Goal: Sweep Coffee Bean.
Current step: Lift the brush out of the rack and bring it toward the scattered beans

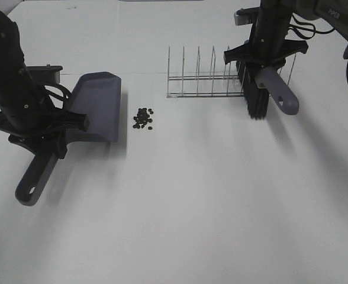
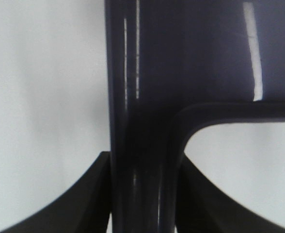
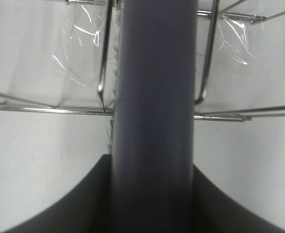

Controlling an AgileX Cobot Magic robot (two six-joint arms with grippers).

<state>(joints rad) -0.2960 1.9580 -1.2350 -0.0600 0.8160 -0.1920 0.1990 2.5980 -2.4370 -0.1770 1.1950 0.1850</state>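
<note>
the left gripper [image 1: 44,135] squeezes the dustpan [image 1: 97,103] handle, so the pan's open mouth faces the coffee beans [image 1: 143,118] lying just past it. the right gripper [image 1: 266,56] holds the brush [image 1: 280,92] by the rack [image 1: 197,78], well away from the beans.

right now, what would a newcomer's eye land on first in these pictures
The dark cluster of coffee beans on the white table, left of centre, stands out first. The purple-grey dustpan lies just left of it, its handle in the left end effector. At the right, the right end effector holds a brush by a wire rack.
</note>
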